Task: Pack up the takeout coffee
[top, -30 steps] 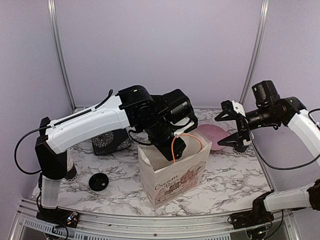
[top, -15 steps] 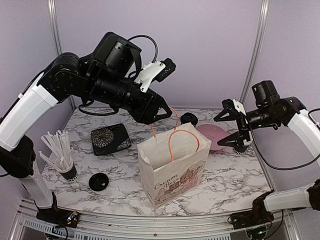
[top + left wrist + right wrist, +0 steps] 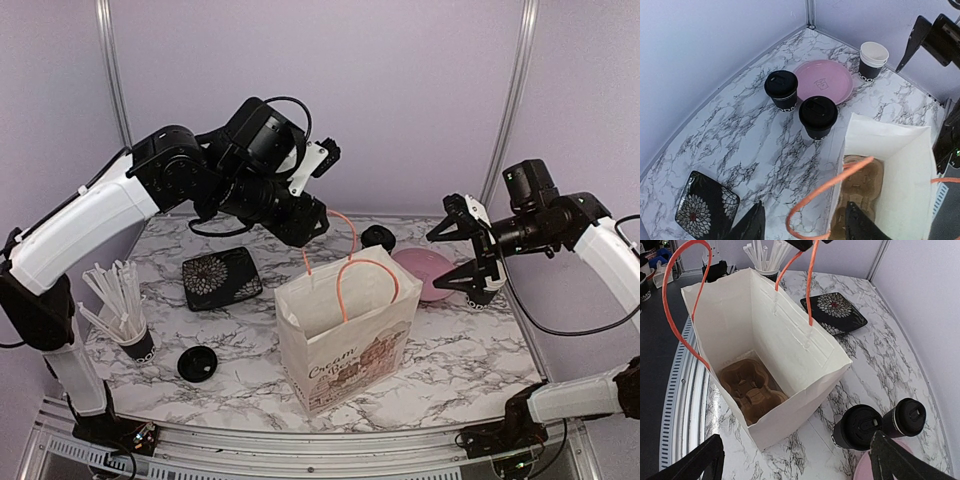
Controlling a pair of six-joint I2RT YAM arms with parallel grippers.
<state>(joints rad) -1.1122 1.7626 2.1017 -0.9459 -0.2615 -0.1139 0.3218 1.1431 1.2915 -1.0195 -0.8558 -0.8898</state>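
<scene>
Top: 1 paper bag (image 3: 345, 335) centre, 1 loose lid (image 3: 197, 363) lower left, 1 lidded cup (image 3: 378, 238) behind the bag; right jaws wide open, empty.
Left wrist: 2 lidded cups (image 3: 781, 90) (image 3: 818, 116) upper centre on marble tabletop (image 3: 740, 135), 1 unlidded cup (image 3: 872, 61), round pink plate (image 3: 822, 80); left jaws apart, gripping nothing.
Right wrist: cardboard carrier (image 3: 752, 387) inside bag, both lidded cups lower right.

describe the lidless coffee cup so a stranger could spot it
Find the white paper bag, then the pink plate behind it. Beside that plate, the unlidded cup stands nearest the right wall, showing an open white top, while the two neighbouring cups wear black lids.
</scene>
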